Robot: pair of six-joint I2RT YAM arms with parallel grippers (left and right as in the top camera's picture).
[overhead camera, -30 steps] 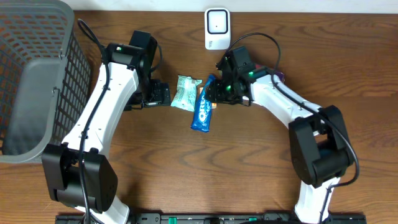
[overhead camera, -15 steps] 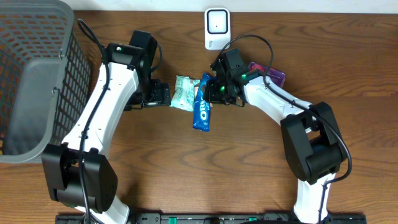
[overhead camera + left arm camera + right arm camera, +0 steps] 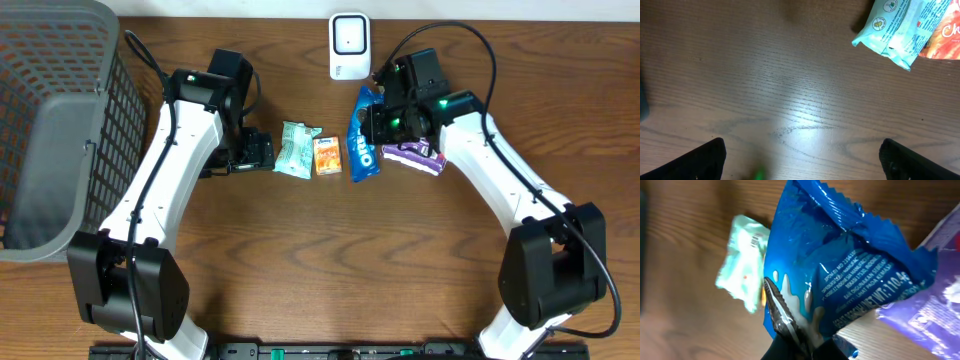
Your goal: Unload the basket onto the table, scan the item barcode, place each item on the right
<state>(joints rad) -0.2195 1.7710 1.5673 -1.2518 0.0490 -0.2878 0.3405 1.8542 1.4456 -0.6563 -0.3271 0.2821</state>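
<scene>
The item is a blue Oreo cookie packet (image 3: 362, 140), and my right gripper (image 3: 380, 125) is shut on its right side. The packet hangs just below the white barcode scanner (image 3: 349, 45) at the table's back edge. In the right wrist view the packet (image 3: 850, 265) fills the frame, its white printed text facing the camera, with the gripper (image 3: 805, 340) pinching the foil. My left gripper (image 3: 258, 152) stands open over bare wood left of the snacks. In its own view its jaws (image 3: 800, 160) are wide apart with nothing between them.
A mint-green packet (image 3: 296, 149) and a small orange packet (image 3: 327, 157) lie side by side mid-table. A purple packet (image 3: 415, 157) lies under the right arm. A grey mesh basket (image 3: 50, 120) fills the far left.
My right gripper has shut on the Oreo packet, lifted it and carried it right and back toward the scanner, uncovering the orange packet. The left arm has not moved.
</scene>
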